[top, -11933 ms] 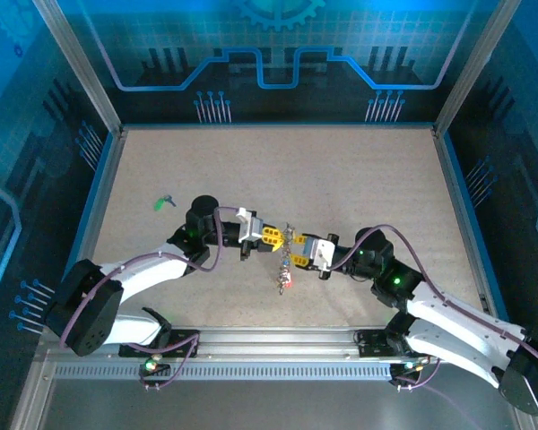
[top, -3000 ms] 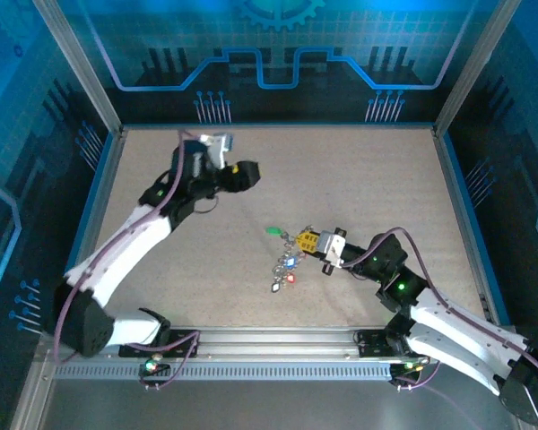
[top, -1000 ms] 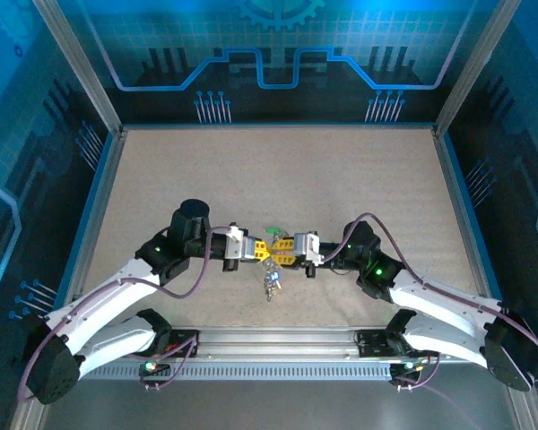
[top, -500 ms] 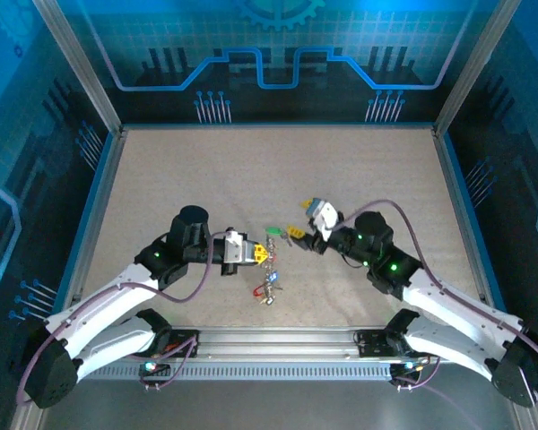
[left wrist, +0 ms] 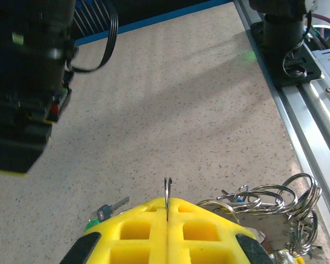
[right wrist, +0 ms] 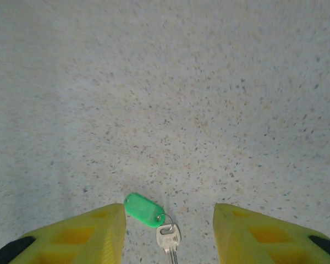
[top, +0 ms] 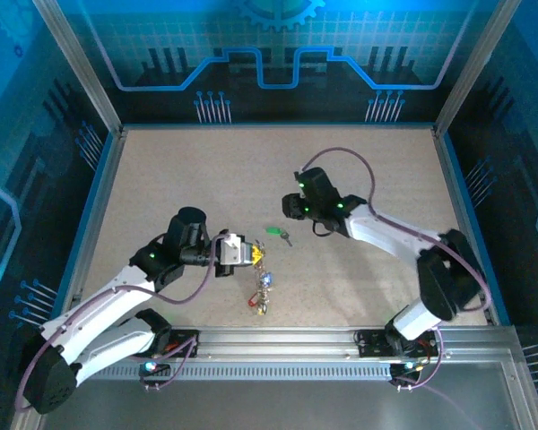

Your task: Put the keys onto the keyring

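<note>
My left gripper (top: 254,255) (left wrist: 168,208) is shut on the thin silvery keyring (left wrist: 167,192), whose edge sticks up between the yellow fingers. A bunch of keys (top: 262,291) with coloured tags and small rings (left wrist: 275,201) hangs from it toward the near edge. One loose key with a green tag (top: 276,233) (right wrist: 144,209) lies flat on the table just beyond the left gripper. My right gripper (top: 292,213) (right wrist: 169,209) hovers over that key, open, its yellow fingers (right wrist: 99,228) on either side of it and touching nothing.
The speckled beige table (top: 206,179) is fenced by blue walls and a metal rail (top: 278,340) at the near edge. The right arm's black wrist block (left wrist: 27,82) looms at the left of the left wrist view.
The right gripper has let go of the keyring, swung away toward the back and opened over the green-tagged key. The left gripper keeps its hold and the key bunch has sagged lower.
</note>
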Tool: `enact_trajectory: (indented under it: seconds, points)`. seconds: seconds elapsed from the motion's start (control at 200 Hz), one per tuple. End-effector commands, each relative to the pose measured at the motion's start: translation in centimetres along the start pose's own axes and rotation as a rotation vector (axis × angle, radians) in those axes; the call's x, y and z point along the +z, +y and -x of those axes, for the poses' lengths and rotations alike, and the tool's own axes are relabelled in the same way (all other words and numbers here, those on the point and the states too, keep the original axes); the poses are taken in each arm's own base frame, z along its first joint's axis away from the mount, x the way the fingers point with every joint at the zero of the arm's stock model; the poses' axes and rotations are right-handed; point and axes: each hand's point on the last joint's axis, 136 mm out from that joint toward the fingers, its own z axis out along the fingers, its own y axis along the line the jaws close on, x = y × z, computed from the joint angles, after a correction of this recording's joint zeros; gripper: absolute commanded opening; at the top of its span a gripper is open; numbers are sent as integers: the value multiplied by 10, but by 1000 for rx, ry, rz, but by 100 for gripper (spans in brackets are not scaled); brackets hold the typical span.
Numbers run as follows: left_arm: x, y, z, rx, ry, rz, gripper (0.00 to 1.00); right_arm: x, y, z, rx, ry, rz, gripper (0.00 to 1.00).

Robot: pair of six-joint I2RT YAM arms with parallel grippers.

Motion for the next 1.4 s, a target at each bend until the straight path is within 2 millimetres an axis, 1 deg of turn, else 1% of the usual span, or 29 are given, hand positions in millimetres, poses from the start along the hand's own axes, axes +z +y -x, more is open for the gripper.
enact_trajectory:
  seconds: [0.0, 0.085, 0.145, 0.275, 0.385, 0.47, 0.495, 0.56, 0.695, 0.805, 0.87, 0.951, 1.071, 1.211, 1.281, 1.396]
  points:
    - [-12, 19, 14, 28, -23, 58, 0, 24, 13, -8, 88, 99, 12, 45]
    - [-18, 27, 15, 5, -46, 76, 0, 45, 21, -14, 60, 161, 27, 41]
    - [-19, 30, 14, -3, -50, 84, 0, 55, 16, -22, 59, 200, -8, 40]
    - [-16, 31, 8, -11, -38, 81, 0, 62, -2, -46, 119, 317, -92, 37]
    - [-15, 33, 7, -20, -37, 83, 0, 65, -3, -65, 169, 385, -95, 31]
    - [-14, 33, 6, -29, -39, 73, 0, 68, -3, -74, 176, 416, -70, 31]
    - [-14, 32, 6, -30, -40, 72, 0, 68, -1, -75, 186, 422, -47, 30]
    - [-12, 32, 4, -38, -36, 68, 0, 68, -6, -79, 219, 444, -23, 30]
    - [-11, 33, 0, -38, -23, 70, 0, 67, 2, -85, 249, 470, 50, 32]
    - [-12, 33, -1, -37, -18, 72, 0, 71, 0, -93, 251, 499, 35, 35]
    - [-12, 33, -1, -39, -20, 69, 0, 72, 1, -93, 251, 504, 39, 35]
    - [-12, 33, -1, -36, -18, 72, 0, 73, 5, -92, 238, 501, 48, 34]
    - [-12, 32, -1, -35, -21, 68, 0, 75, 6, -93, 223, 510, 35, 31]
    - [-12, 33, -1, -33, -18, 70, 0, 78, 12, -95, 204, 523, 42, 29]
    - [-11, 33, -2, -35, -17, 69, 0, 79, 14, -96, 197, 527, 48, 25]
    - [-11, 32, -1, -34, -19, 67, 0, 79, 16, -94, 189, 522, 53, 21]
